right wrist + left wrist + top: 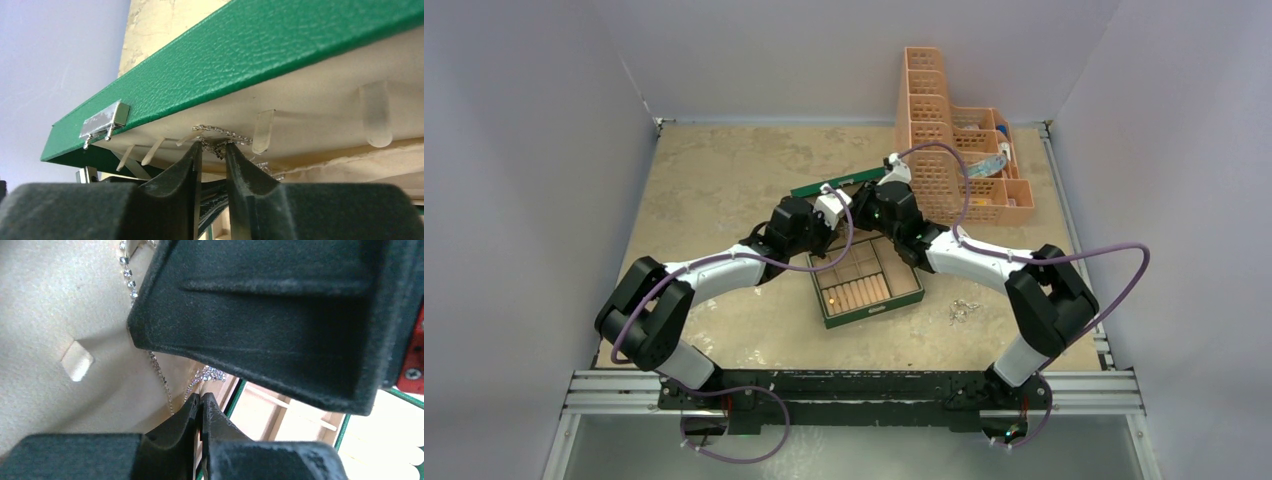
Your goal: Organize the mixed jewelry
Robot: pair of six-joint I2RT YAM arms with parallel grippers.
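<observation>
The green box (902, 296) lies open mid-table with its lid (824, 186) raised. A thin silvery chain (220, 132) is draped over the clear pegs (263, 131) on the lid's cream lining. My right gripper (214, 146) is open a little, its tips against the lining with a bunch of the chain between them. My left gripper (201, 397) is shut just below the same chain (161, 374); whether it pinches a strand is hidden. Both grippers meet at the lid, left (839, 200) and right (869, 195). More loose jewelry (964, 312) lies on the table right of the box.
An orange slotted basket (944, 150) stands behind the box at the back right. The box tray holds several divided compartments (854, 268). A metal clasp (105, 121) sits on the lid's edge. The right gripper's black body (280, 315) fills the left wrist view.
</observation>
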